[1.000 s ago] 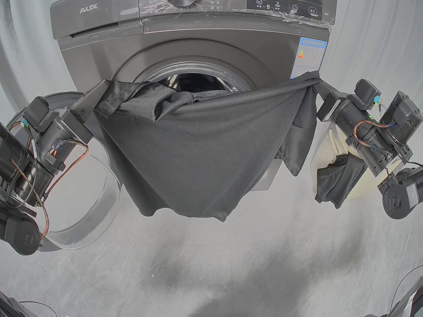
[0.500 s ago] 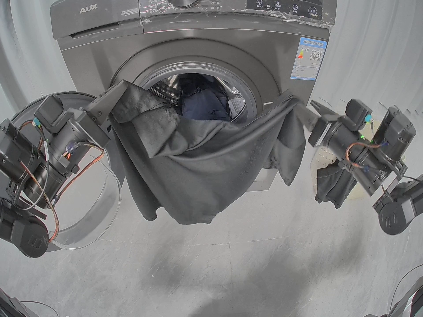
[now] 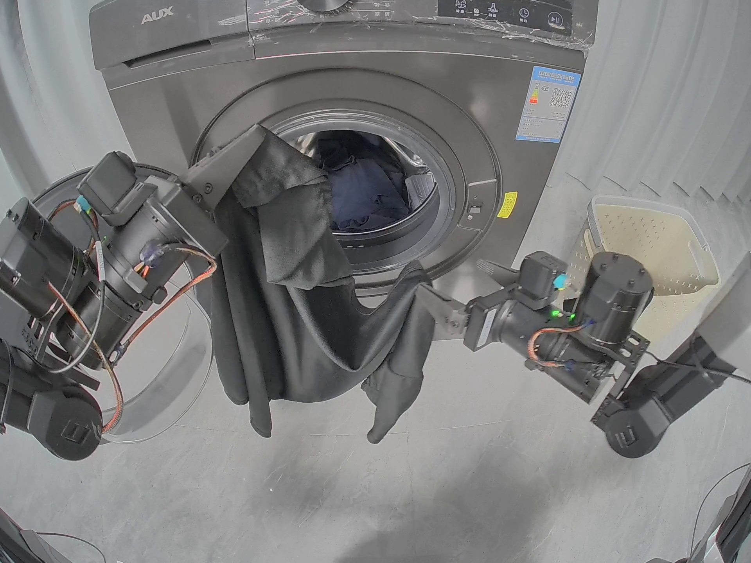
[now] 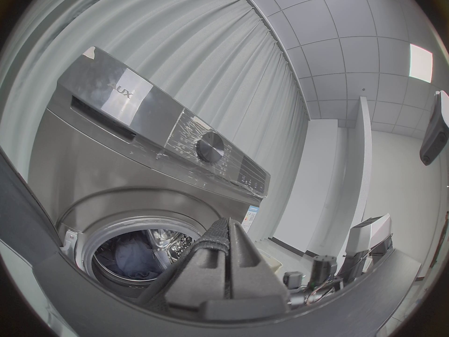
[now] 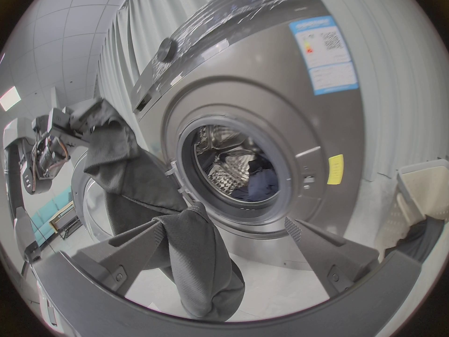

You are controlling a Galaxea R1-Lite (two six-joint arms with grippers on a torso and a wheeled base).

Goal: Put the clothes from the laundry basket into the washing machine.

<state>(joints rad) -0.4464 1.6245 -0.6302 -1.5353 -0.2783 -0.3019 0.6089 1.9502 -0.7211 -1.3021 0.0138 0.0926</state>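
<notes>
Left pincer (image 3: 249, 138) is clenching on one end of the dark shirt (image 3: 313, 306), holding it up at the left rim of the washing machine's (image 3: 485, 95) opening (image 3: 368, 189). Right pincer (image 5: 224, 225) is sitting low, under the opening, jaws spread wide and gripping nothing. The shirt's other end is only draping over one finger (image 5: 135, 244).

Most of the cloth is sagging in a loop below the opening, outside the drum, with the tails dangling above the floor (image 3: 438, 478). Blue clothes (image 3: 364, 193) are lying inside. The basket (image 3: 665, 236) is standing right of the machine, behind the right arm.

Risks as I'm reading it:
- The draped end is resting on friction alone. If it's slipping off, all the weight is going onto the left pinch and the tail is dragging on the floor.
- The reverse: cloth catching on that finger while the right arm is backing off, yanking the shirt out of the left pinch.
- Releasing left from here means dropping it on the floor, since none of the shirt is sitting inside the drum.
- A partial stuff-in is leaving fabric hanging over the lower rim and jamming the door (image 3: 168, 353).
- The left arm is working close to that open door, so a bump looks possible.
</notes>
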